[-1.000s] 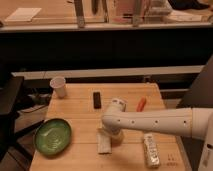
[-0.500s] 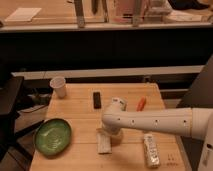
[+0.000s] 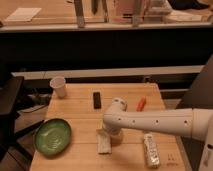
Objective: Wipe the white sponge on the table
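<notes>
I observe the gripper [image 3: 114,136] low over the front middle of the table [image 3: 75,115], set at the right edge of the sponge [image 3: 103,143]. The white arm [image 3: 160,121] reaching in from the right hides it from above, and I cannot tell whether it is open or closed. The sponge lies flat. A bottle [image 3: 151,149] lies on its side just right of the work area, under the arm. A black bar [image 3: 96,100] and a small orange item [image 3: 141,104] sit behind, apart from the sponge. A green bowl [image 3: 52,136] at front left shows its bare inner surface. An upright cup [image 3: 58,86] stands at the rear left; its contents are not visible. Arm, sponge and surrounding items appear unchanged from half a second ago.
</notes>
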`<action>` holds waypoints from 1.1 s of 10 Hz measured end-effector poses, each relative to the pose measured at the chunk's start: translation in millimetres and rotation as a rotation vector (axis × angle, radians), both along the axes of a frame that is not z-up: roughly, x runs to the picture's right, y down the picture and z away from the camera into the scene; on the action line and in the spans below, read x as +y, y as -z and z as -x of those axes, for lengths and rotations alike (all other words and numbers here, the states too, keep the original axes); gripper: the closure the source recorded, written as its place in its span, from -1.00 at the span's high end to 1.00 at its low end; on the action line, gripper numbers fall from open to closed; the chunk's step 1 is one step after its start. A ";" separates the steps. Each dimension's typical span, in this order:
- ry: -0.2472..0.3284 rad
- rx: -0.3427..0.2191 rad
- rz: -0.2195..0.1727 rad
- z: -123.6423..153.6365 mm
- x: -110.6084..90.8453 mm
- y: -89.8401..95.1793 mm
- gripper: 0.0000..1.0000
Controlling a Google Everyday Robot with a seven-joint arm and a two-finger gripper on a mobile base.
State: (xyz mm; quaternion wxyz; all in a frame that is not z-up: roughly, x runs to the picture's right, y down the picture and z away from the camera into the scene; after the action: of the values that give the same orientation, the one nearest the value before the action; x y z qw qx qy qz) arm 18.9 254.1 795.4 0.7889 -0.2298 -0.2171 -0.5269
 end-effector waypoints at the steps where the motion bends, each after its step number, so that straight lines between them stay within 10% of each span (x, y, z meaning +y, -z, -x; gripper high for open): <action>1: 0.003 -0.004 0.002 0.5 0.8 0.1 0.60; 11: 0.033 -0.049 0.013 0.9 6.7 6.7 0.60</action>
State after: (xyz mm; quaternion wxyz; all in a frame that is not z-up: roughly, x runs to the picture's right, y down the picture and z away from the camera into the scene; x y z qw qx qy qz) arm 18.0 260.8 788.7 0.7730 -0.2256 -0.2358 -0.5440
